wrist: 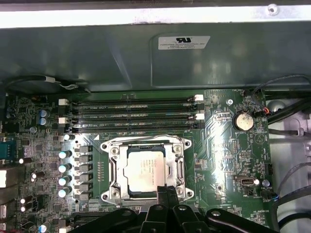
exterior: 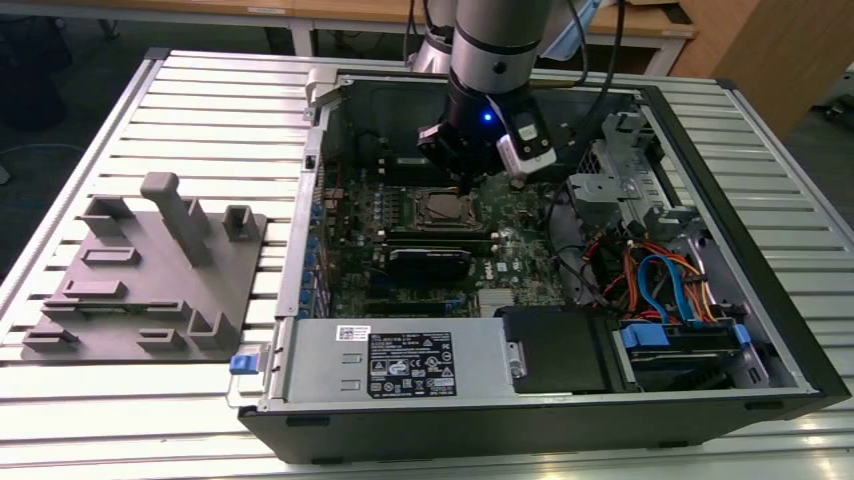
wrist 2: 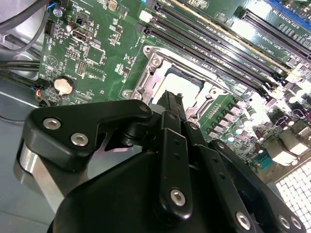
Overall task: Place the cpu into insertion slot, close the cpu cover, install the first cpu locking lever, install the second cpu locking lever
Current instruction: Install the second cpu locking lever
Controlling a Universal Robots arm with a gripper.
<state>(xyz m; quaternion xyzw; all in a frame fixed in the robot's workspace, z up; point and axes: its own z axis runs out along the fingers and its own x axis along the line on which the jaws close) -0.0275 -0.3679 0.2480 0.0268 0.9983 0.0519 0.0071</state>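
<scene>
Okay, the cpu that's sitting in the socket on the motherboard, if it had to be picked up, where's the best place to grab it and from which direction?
Probably straight from above, by two opposite edges. The cpu lies flat in the insertion slot, with the cpu cover framing its rim, so little edge is exposed and sideways approaches look blocked. The hand sits at one edge of it. A pinch there would be shallow.

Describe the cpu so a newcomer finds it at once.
Start at the open computer case and its green motherboard. Below the long black memory slots sits a silvery square frame, the cpu cover. The cpu is the dull silver-grey square inside it.
</scene>
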